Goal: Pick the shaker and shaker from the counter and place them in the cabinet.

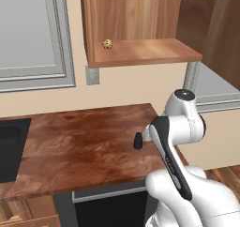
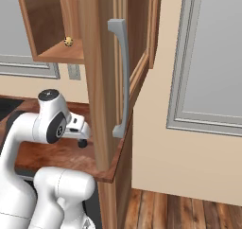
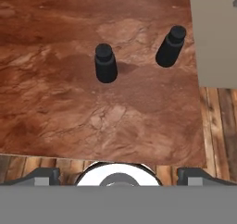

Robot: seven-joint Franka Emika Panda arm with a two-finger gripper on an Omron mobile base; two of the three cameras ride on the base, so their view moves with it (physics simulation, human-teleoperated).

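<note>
Two small black shakers stand upright on the brown counter (image 3: 69,102) in the hand view, one shaker (image 3: 105,63) near the middle and the other shaker (image 3: 170,46) to its right, close to the counter's edge. My gripper (image 3: 119,176) hovers above and short of them, open, its fingertips (image 3: 42,175) wide apart with nothing between them. In the left base view one shaker (image 1: 138,140) peeks out beside my arm. The wooden cabinet (image 1: 140,52) hangs open above the counter, and it also appears in the right base view (image 2: 52,53).
A tiny tan speckled ball (image 1: 107,43) lies on the cabinet shelf. The cabinet's open door with a grey handle (image 2: 120,76) juts out on the right. A dark sink (image 1: 9,146) sits at the counter's left. Grey panelled doors flank the cabinet.
</note>
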